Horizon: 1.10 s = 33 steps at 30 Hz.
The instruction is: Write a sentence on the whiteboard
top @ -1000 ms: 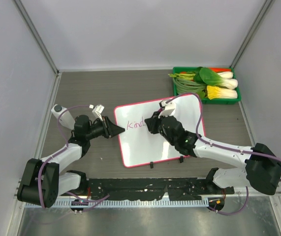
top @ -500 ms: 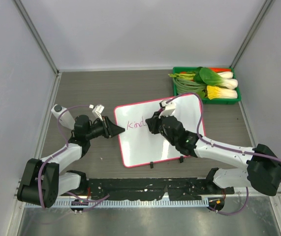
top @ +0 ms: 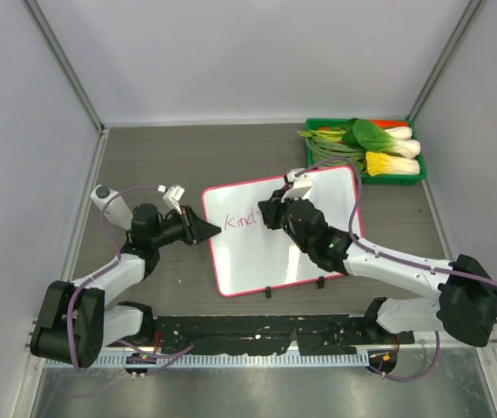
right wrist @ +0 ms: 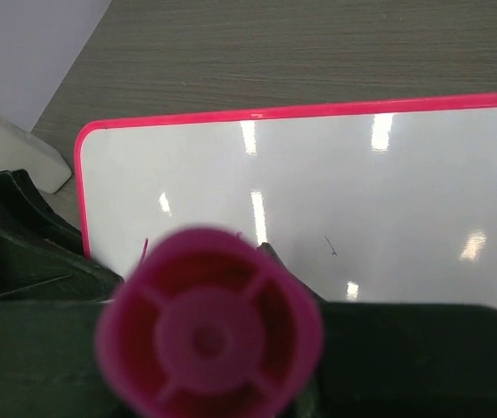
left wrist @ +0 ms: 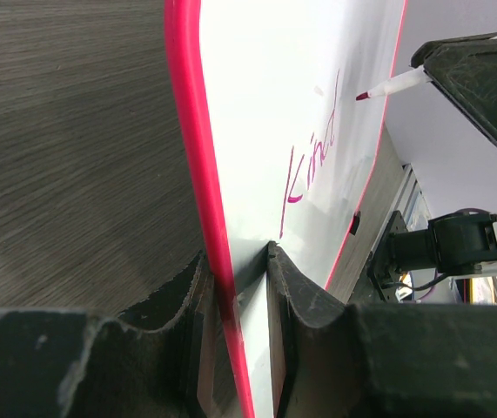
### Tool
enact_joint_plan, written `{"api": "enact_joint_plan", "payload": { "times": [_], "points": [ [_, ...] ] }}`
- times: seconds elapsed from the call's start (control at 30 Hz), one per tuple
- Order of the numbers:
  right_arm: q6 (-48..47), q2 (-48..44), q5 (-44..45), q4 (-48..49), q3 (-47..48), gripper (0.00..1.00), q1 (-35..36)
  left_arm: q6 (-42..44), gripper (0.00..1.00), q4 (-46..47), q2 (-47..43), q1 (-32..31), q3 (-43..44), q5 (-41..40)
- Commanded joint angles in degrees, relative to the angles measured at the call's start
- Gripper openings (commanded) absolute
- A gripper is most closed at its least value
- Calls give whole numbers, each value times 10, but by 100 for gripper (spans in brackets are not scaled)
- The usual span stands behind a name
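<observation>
Top external view showed the whiteboard (top: 257, 257) propped up at a slant above the table (top: 161, 157), a bit skewed. So far the sentence (top: 241, 219) was just one pink word near the board's upper left corner, which read like "Kind" to me. Everything right of that word and below it was bare white, so I'd say the job had barely started: one word down and the rest of the line to go.

The left gripper (top: 218, 230) sat at the whiteboard's left edge. In the left wrist view you could see its jaws pinched onto the pink frame, one on each side, so it looked like it was holding the board steady.

The right gripper (top: 272, 213) hovered over the board just right of the word, closed around a pink marker (left wrist: 393, 84). The right wrist view was mostly the marker's round back end, filling the middle of the shot. From the left wrist view, the tip sat right past the last letter. I honestly couldn't tell whether it was touching the surface or just above it.

A green tray (top: 309, 155) of veggies sat off past the whiteboard's far right corner, well clear of the writing and nothing to do with it, I'd guess.
</observation>
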Motion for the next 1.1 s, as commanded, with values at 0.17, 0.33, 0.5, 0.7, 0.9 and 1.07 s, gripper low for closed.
{"api": "enact_joint_plan", "payload": {
  "times": [0.17,0.33,0.5,0.7,0.9,1.07],
  "points": [
    [-6,17,30,14,14,1,-1,37,0,-9,4,-13,-5,2],
    [-3,7,31,6,-2,1,-1,38,0,-11,3,-13,-6,1],
    [-2,-4,22,0,-13,1,0,39,0,-12,2,-14,-6,2],
    [3,-8,15,-9,-23,1,-1,39,0,-10,4,-13,-6,2],
    [10,-15,3,-19,-31,2,-1,39,0,-10,4,-13,-5,2],
    [16,-16,-11,-17,-40,1,-1,39,0,-10,3,-13,-6,1]
  ]
}}
